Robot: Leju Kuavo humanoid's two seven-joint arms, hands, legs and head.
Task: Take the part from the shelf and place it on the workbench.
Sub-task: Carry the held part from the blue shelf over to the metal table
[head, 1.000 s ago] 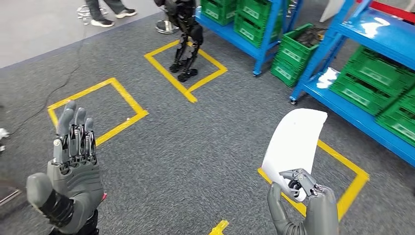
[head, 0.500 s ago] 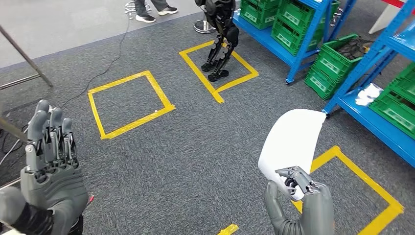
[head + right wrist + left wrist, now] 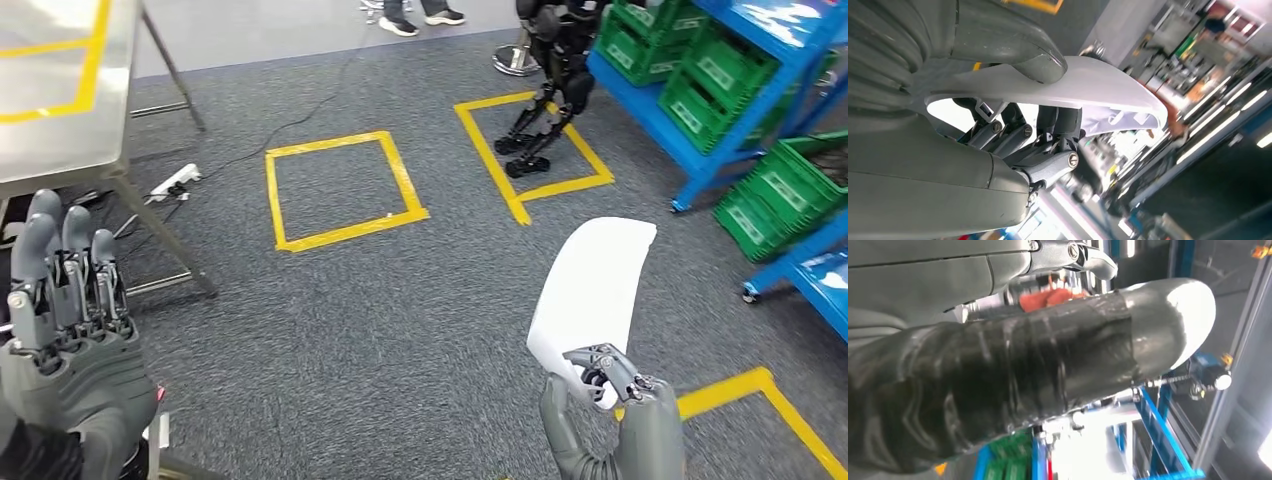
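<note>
My right hand (image 3: 612,420) grips the lower end of a curved white part (image 3: 594,290) and holds it upright over the grey carpet at the lower right. In the right wrist view the same white part (image 3: 1088,85) lies clamped between the thumb and the dark fingers (image 3: 1048,130). My left hand (image 3: 70,350) is raised at the lower left, fingers straight and apart, holding nothing. The metal workbench (image 3: 55,95) with yellow tape on its top stands at the upper left. Blue shelves (image 3: 740,60) with green crates stand at the upper right.
Yellow tape squares (image 3: 340,190) mark the carpet. Another dark robot's legs (image 3: 545,95) stand in one square by the shelves. A person's feet (image 3: 415,12) are at the far edge. A power strip (image 3: 175,180) and cables lie under the workbench, beside its legs (image 3: 170,250).
The whole scene has swung: the camera has turned left, bringing the workbench into view and pushing the shelves to the right edge. Both hands keep their pose; the white part stays gripped.
</note>
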